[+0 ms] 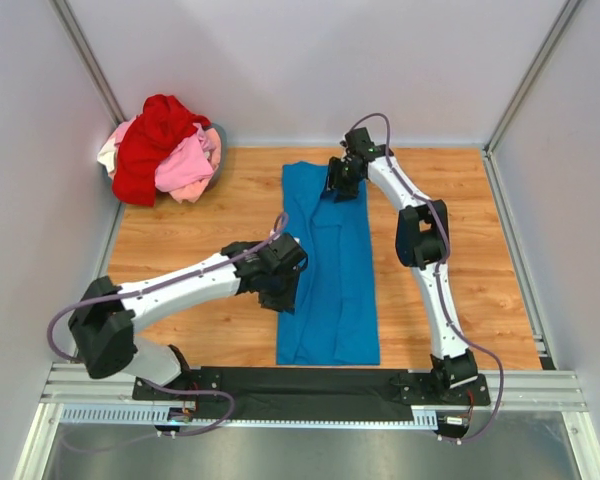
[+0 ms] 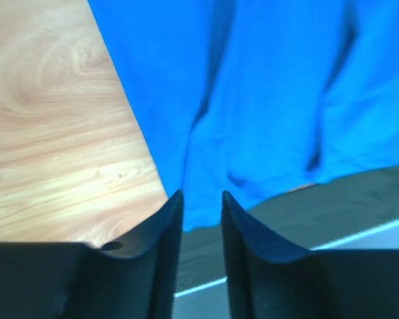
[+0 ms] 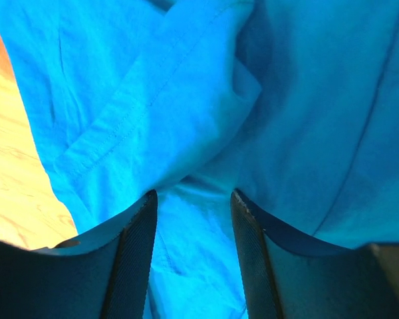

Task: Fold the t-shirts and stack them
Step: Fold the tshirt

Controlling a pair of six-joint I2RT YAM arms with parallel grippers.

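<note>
The bright blue t-shirt (image 1: 332, 275) lies folded into a long strip down the middle of the wooden table (image 1: 200, 220). My left gripper (image 1: 283, 290) hovers at the strip's left edge, jaws slightly apart with nothing between them; its wrist view shows the blue t-shirt (image 2: 266, 100) and its near hem. My right gripper (image 1: 338, 182) sits over the strip's far end, jaws open, with folded blue cloth (image 3: 199, 119) under and between them. The red t-shirt (image 1: 150, 145) lies heaped on the pink t-shirt (image 1: 188, 168) at the far left corner. A whitish t-shirt (image 1: 109, 155) peeks out beside them.
Grey walls enclose the table on three sides. A black strip (image 1: 310, 385) and a metal rail (image 1: 310, 400) run along the near edge, also seen in the left wrist view (image 2: 332, 199). Bare wood lies left and right of the blue strip.
</note>
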